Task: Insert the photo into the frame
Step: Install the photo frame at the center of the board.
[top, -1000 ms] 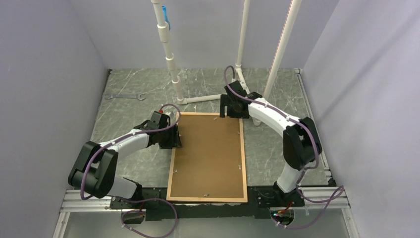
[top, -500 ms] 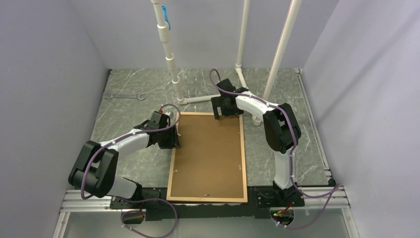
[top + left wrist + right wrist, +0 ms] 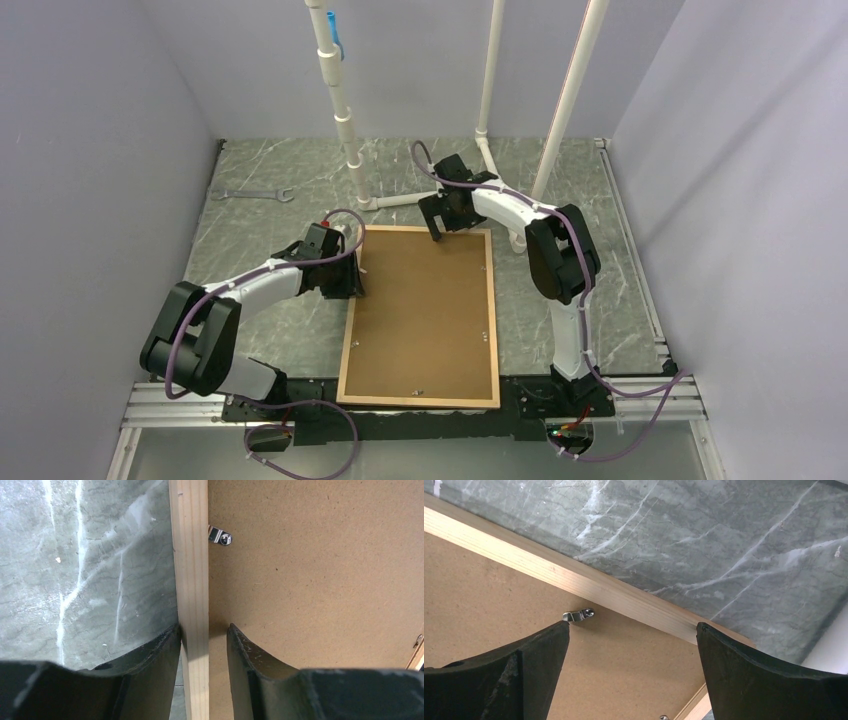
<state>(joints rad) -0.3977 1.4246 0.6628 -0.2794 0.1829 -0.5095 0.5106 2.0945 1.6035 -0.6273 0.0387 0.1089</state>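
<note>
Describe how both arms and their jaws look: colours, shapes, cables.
The left arm and right arm match: smooth white links between bulky black joint housings, with a thin purple cable looping along each. The left one has a small red spot near its wrist. The jaws are matte black, broad and curved, narrowing to blunt, slightly scuffed tips.

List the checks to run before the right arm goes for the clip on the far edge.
1. Right gripper open: ok, jaws wide.
2. Turn clip lined up between its fingers: ok, though close to one finger.
3. Left gripper astride the frame strip: ok.
4. Left gripper clamped on that strip: not ok, a gap shows on the panel side.
5. Backing panel lying inside the frame: ok.
6. Photo under the panel: cannot tell, hidden.
</note>
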